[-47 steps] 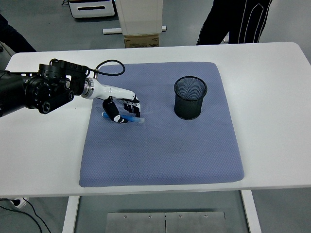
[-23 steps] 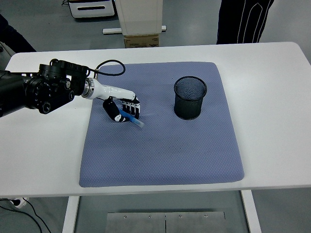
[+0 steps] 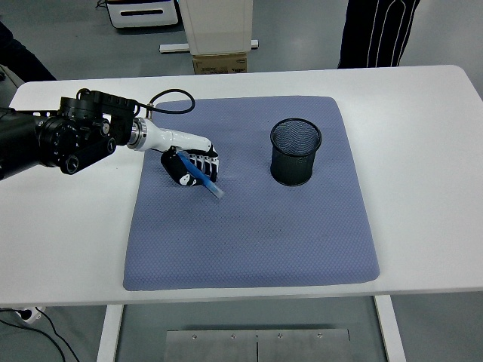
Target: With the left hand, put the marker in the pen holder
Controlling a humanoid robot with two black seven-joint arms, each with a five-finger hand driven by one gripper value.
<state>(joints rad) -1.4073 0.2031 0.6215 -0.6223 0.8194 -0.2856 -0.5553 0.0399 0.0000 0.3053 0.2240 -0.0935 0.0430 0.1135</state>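
— So, where is the marker (image 3: 204, 180)?

— In the left hand (image 3: 190, 167), over the left part of the blue mat (image 3: 249, 226). The fingers are curled around it, thumb on one side and the dark fingers on the other. It is a blue marker, held at a slant, its lower end pointing down and to the right, close to the mat; I cannot tell whether that end touches the fabric.

— And the pen holder (image 3: 295, 151)?

— A black mesh cup, upright on the right half of the mat, well apart from the hand. Nothing shows inside it.

— How does the arm come in?

— From the left edge, black and bulky over the white table (image 3: 68, 234), then a white wrist section leading to the hand. A black cable (image 3: 170, 99) loops above the wrist, near the mat's far left corner.

— Anyone else around?

— A person (image 3: 375, 30) in dark trousers with white stripes stands beyond the far edge, at the top right. The right hand is out of view.
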